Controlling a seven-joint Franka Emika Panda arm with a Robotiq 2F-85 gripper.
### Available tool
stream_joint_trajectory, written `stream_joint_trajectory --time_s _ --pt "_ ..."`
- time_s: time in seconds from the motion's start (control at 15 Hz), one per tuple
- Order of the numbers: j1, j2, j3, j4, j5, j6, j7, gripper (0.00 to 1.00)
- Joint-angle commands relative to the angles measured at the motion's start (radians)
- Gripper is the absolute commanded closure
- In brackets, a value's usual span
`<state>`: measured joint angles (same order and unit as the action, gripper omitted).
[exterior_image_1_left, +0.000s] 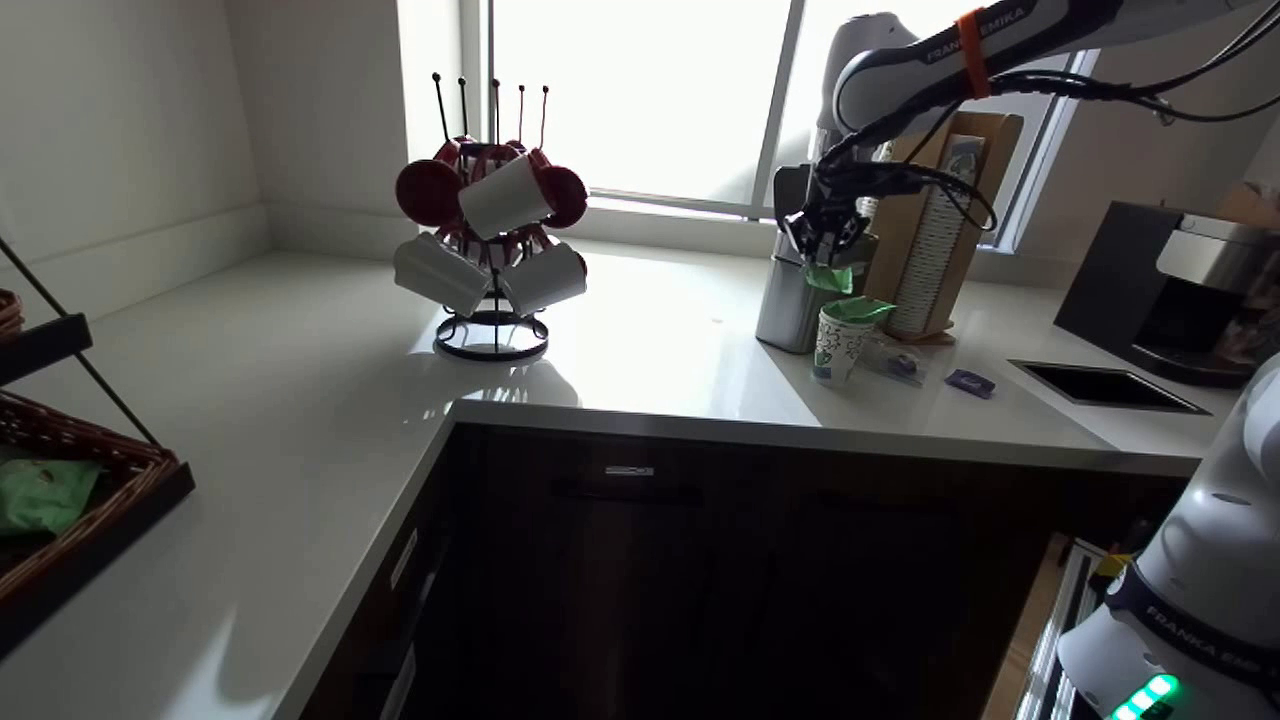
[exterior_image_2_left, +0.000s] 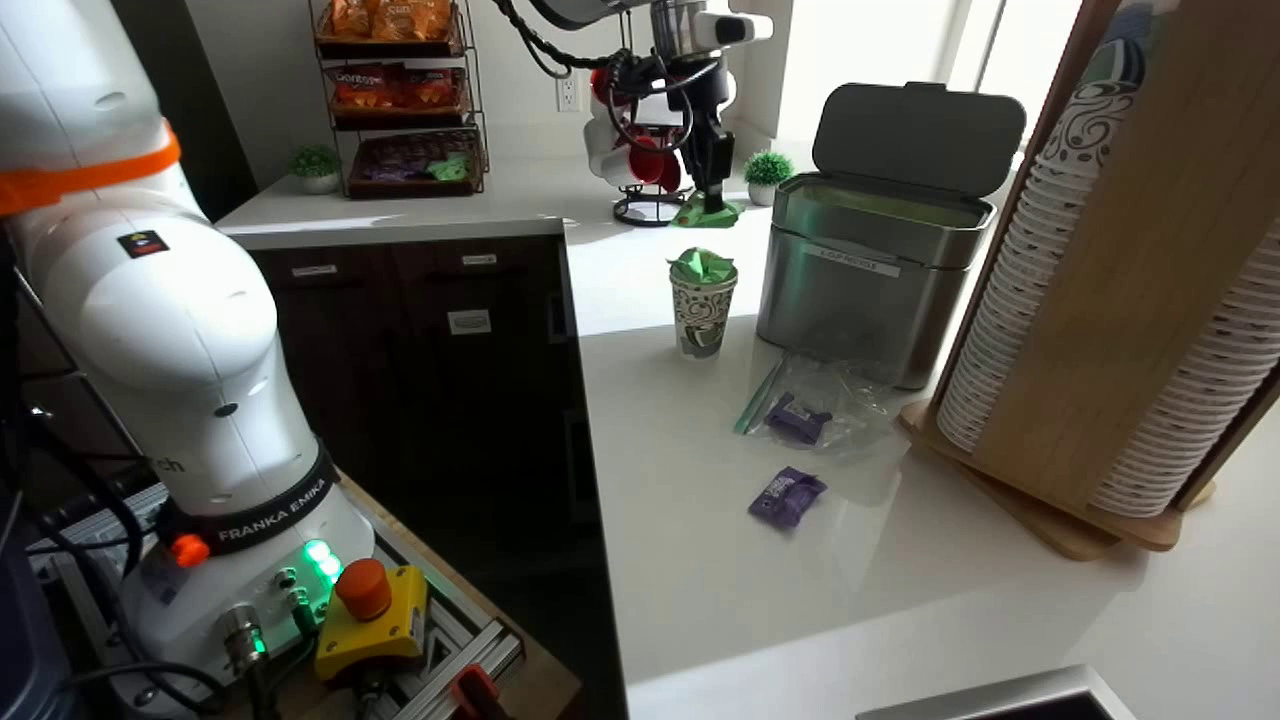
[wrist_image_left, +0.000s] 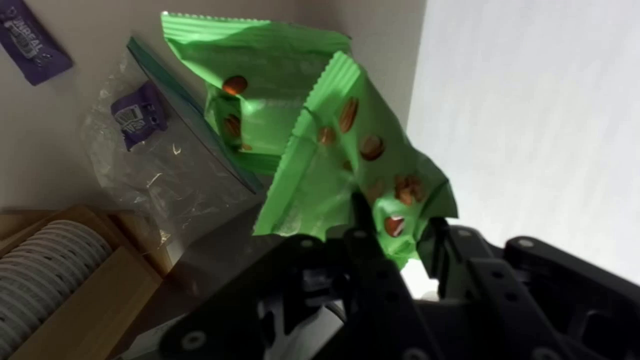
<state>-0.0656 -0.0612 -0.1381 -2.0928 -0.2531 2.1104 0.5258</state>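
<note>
Green packet (exterior_image_2_left: 697, 214): held off the tabletop (exterior_image_2_left: 660, 440), in the upper middle of an exterior view and centred in the wrist view.
Gripper (wrist_image_left: 397, 215): grasping one end of the packet, a finger on either side (the opposite end splays loose).
Paper cup (exterior_image_2_left: 702, 325): upright near the middle of that exterior view, a second packet (exterior_image_2_left: 703, 264) poking from its mouth, a gap below the held one.
Steel bin (exterior_image_2_left: 845, 310): near the cup, to its right in that frame, lid raised.
Pinch: firm yet gentle would probably serve best, so the wrapper neither slips nor bursts.
Loose end: best steered slowly and clear of the cup, which a brush could topple.
</note>
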Motion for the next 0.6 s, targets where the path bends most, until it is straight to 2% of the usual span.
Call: stream_joint_trajectory --time_s 0.0,0.53 --pt "-0.026 -0.051 0.018 -0.059 -0.025 -0.041 -0.060 0.94" --pt "-0.061 -0.109 0.017 -0.102 -0.027 -0.105 -0.068 0.94"
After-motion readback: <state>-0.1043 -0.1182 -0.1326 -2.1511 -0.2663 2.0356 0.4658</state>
